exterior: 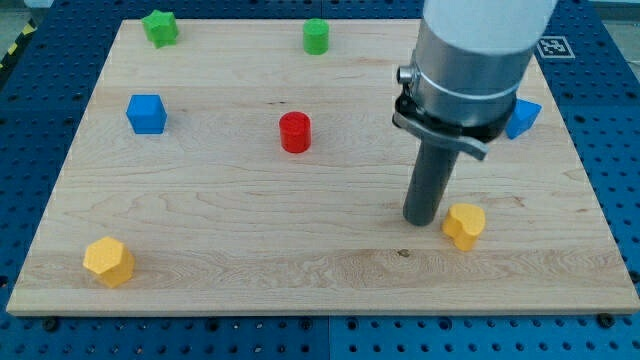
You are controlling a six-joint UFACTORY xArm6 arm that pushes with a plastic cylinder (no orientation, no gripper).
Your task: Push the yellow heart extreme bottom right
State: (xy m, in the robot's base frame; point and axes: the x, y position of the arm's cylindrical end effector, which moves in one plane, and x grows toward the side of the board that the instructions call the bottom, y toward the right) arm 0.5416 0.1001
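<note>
The yellow heart lies on the wooden board at the view's lower right, a little above the bottom edge. My tip rests on the board just to the left of the heart, close to it or touching its left side. The rod rises from there into the large grey arm body at the view's top right.
A yellow hexagon lies at the bottom left. A blue cube is at the left, a red cylinder in the middle. A green star and a green cylinder lie along the top. A blue block shows partly behind the arm.
</note>
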